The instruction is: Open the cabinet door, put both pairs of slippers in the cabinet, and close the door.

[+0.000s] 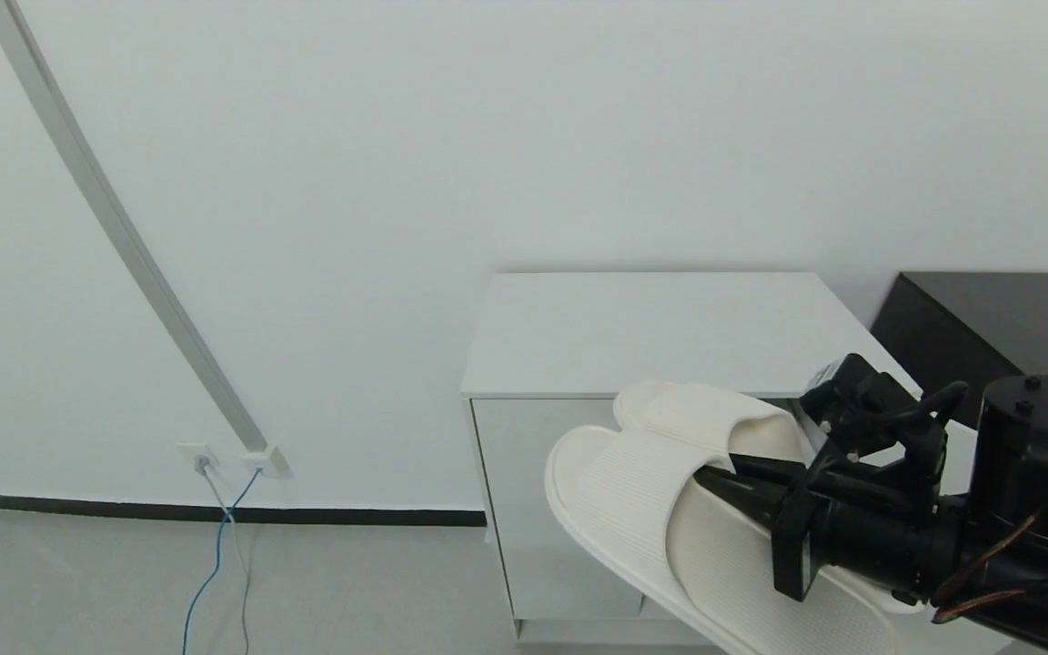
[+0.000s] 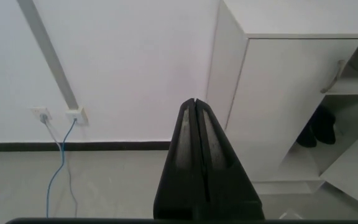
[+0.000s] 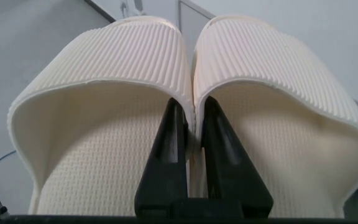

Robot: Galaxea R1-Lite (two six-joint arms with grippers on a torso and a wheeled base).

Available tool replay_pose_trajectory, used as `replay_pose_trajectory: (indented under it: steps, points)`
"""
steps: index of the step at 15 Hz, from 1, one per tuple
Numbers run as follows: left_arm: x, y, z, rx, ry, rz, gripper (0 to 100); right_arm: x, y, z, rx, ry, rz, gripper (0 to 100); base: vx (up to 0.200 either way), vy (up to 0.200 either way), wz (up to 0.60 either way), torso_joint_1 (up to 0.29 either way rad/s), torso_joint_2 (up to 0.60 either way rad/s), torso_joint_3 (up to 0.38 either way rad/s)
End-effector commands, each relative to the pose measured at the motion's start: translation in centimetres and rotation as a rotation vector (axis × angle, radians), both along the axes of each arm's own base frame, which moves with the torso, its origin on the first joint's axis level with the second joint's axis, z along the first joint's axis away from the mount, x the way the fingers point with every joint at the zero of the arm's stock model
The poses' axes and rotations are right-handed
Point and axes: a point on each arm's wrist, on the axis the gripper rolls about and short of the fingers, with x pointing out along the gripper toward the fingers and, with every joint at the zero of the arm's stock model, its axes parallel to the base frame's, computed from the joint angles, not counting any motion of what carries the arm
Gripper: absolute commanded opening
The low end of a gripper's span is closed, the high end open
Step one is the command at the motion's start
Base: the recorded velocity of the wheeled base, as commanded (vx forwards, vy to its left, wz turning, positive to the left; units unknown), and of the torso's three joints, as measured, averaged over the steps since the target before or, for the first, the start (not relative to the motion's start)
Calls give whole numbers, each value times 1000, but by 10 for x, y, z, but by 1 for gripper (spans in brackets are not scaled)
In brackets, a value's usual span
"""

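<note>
Clamping the white slippers [image 3: 135,68] by their adjoining walls, a finger inside each, the right gripper [image 3: 193,107] has the cabinet [image 1: 642,332] beyond its tips, while the left gripper [image 2: 195,107] keeps its fingers pressed together.

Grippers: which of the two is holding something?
The right gripper, clamped on the pair of white slippers, one finger inside each. The left gripper is shut and empty.

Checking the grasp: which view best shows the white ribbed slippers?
Right wrist view: the right claw pinches the adjoining walls of both white ribbed slippers. Head view shows them side-on before the white cabinet; left wrist view looks at the cabinet.
</note>
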Motion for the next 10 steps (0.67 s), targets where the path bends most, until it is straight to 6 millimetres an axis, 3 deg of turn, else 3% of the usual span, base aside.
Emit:
replay_pose_trajectory:
  steps: [1,8,10]
  points:
    - [0,0,0,-1,1,0,0,-1,0,-2,-7,6,4,0,0,-200,0,2,2,2]
    - [0,0,0,-1,-1,0,0,1,1,-8,-19,27,2,0,0,-200,0,3,2,2]
    - [0,0,0,-1,-1,0,0,1,1,-8,-18,26,2,0,0,0,0,0,0,0]
